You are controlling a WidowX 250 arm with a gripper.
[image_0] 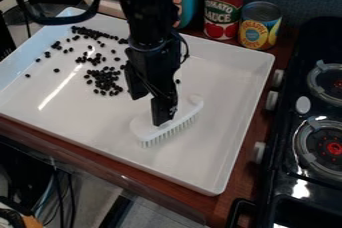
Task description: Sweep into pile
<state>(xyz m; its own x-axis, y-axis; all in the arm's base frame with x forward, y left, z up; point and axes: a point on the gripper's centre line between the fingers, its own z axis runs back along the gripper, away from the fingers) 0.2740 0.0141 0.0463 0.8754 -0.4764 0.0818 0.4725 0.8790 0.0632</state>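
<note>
My black pincer [162, 121] is narrow and holds a long white plastic brush [184, 115] by its back. The brush is near the middle of the big, square white tray [224, 114], a bit toward the near side. It lies at a slant, with one end near and left and the other far and right. Its white bristles [170, 132] point down and show along its near right side. Lots of little black beans [105, 79] are in the tray, mostly on the far left part, away from the brush. Some sit in clumps, some sit alone, and one is just to the right of my arm [152, 37]. The tray sits on a red-brown wooden top [230, 207]. Past its far side stand a red can [222, 9] and, just beside it on the right, a yellow and blue can [259, 26]. A black stove [304, 107] is on the right.
</note>
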